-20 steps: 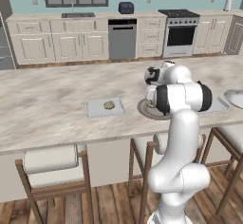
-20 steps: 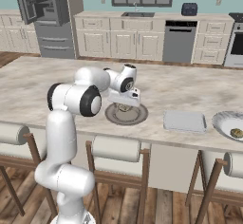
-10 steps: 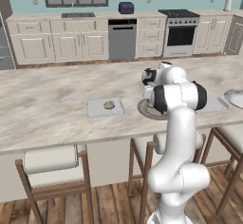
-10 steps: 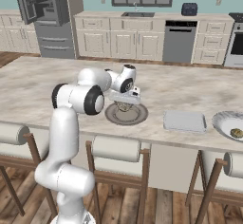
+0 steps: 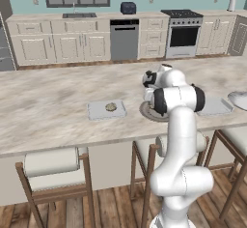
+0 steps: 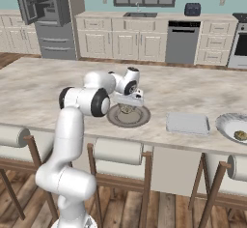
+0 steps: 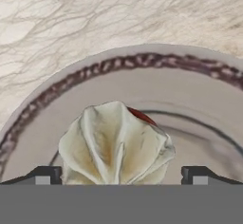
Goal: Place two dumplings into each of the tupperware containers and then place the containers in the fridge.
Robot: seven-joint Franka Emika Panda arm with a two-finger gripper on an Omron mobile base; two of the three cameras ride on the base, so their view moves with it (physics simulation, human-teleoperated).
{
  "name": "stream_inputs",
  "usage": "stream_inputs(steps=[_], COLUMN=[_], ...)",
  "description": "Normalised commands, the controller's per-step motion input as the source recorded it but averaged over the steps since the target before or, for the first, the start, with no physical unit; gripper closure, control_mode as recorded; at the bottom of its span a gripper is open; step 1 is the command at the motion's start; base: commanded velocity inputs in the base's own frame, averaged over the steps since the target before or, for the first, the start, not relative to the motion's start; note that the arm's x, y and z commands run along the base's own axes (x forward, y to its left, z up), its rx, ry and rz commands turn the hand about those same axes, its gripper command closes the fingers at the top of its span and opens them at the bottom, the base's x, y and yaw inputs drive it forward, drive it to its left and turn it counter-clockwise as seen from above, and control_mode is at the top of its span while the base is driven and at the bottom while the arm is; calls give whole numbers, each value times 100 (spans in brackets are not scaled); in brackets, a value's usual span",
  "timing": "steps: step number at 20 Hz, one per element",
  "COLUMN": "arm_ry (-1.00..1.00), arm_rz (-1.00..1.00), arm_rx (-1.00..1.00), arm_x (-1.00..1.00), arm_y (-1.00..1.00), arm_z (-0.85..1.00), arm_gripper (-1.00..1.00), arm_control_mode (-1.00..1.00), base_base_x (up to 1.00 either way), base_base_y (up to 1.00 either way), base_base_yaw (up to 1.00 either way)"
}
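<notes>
My gripper (image 7: 121, 176) is open and hangs low over the round brownish plate (image 7: 118, 64). A pale crimped dumpling (image 7: 116, 144) lies on the plate between the two fingertips (image 7: 45, 175), which do not touch it. In the base views the gripper (image 6: 128, 105) points down at the plate (image 6: 116, 120) in the middle of the island. One tupperware container (image 5: 99, 111) left of the plate holds a dumpling (image 5: 111, 107). A second container (image 6: 187, 123) lies empty right of the plate. The fridge (image 6: 46, 19) stands at the far left with its door open.
A white bowl (image 6: 226, 124) with a small brown item sits at the island's right end. Bar stools (image 5: 50, 166) line the near side of the island. Cabinets, a dishwasher (image 5: 124, 39) and an oven (image 5: 182, 37) line the back wall.
The hand has sunk a little lower over the plate. Its jaws stay open, and the containers and dumplings have not moved.
</notes>
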Motion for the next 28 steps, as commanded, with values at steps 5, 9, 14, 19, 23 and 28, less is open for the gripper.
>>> stream_inputs(steps=[5,9,14,19,23,28], arm_ry=[0,1,4,1,-2,2], arm_rz=[0,0,0,0,0,0], arm_rx=[0,0,0,0,0,1], arm_x=[1,0,0,0,0,-16], arm_y=[0,0,7,0,4,49], arm_z=[-11,-13,-25,-2,-2,54], arm_gripper=[-100,-100,100,100,100,100], arm_control_mode=[-100,-100,-100,-100,-100,-100], base_base_x=[0,0,0,0,0,0], base_base_y=[0,0,0,0,0,0], base_base_yaw=[0,0,0,0,0,0])
